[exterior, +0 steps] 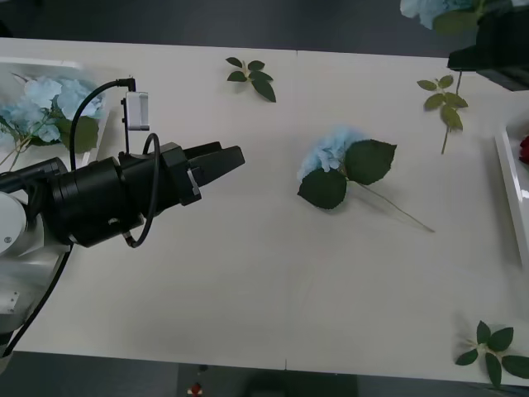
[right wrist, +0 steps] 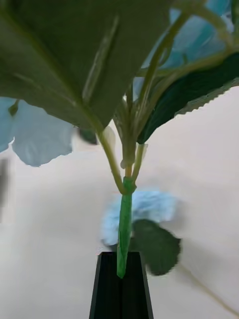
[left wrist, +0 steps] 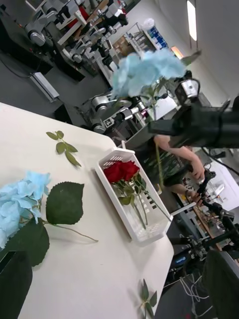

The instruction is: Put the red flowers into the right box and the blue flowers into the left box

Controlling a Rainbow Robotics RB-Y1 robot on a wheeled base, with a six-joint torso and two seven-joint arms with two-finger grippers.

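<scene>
We find the right gripper (right wrist: 121, 271) closed on the green stem of a blue flower (right wrist: 124, 65), its black fingers pressed together around the stem's upper part, with the pale blue petals and large dark leaves rising above it. In the left wrist view this gripper is held high above the table's far right side, the bloom upright above it and the stem hanging down below it over the right box (left wrist: 130, 222), where red flowers (left wrist: 121, 171) lie with blooms together at one end.

The left gripper (exterior: 223, 160) hangs over the table's left-centre, fingers pointing right toward the middle; they are wide open with nothing between them.

On the white table (exterior: 248, 281) we note a second blue flower lying near the centre (exterior: 335, 157), its thin stem trailing toward the right. Further blue flowers rest in the left box (exterior: 106, 124) at the far left edge.

Loose leaf sprigs lie at the far centre (exterior: 250, 74), the far right (exterior: 445, 103) and the near right corner (exterior: 494, 347).
</scene>
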